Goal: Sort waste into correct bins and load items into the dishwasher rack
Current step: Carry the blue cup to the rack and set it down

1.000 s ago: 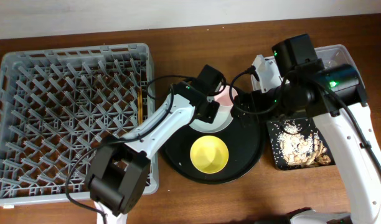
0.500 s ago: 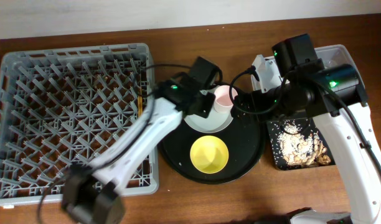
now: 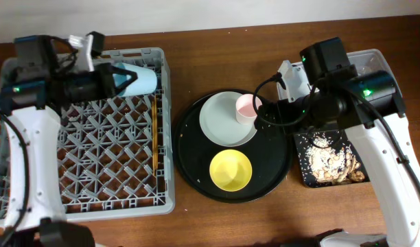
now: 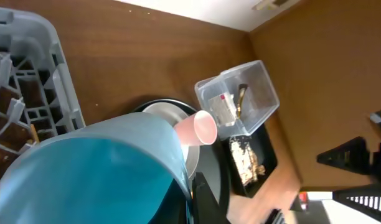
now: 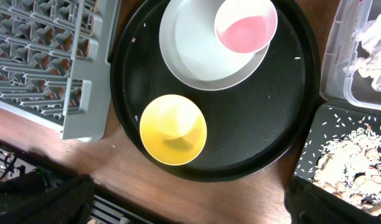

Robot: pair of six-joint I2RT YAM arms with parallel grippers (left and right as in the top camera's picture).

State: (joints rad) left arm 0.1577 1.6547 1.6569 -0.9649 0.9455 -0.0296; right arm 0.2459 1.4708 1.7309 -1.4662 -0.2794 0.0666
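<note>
Left gripper (image 3: 124, 79) is closed around the blue cup (image 3: 141, 80); the cup lies sideways, long axis 9-to-3 o'clock, above the 1 o'clock corner of the rack (image 3: 93, 204). Right gripper (image 5: 190, 202) hangs wide open and empty.

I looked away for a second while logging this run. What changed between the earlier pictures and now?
The left arm swung from over the round black tray to the far right corner of the dishwasher rack. The left gripper now holds the blue cup sideways above the rack. The right arm, pink cup, plate, yellow bowl and black scraps tray have not moved.
</note>
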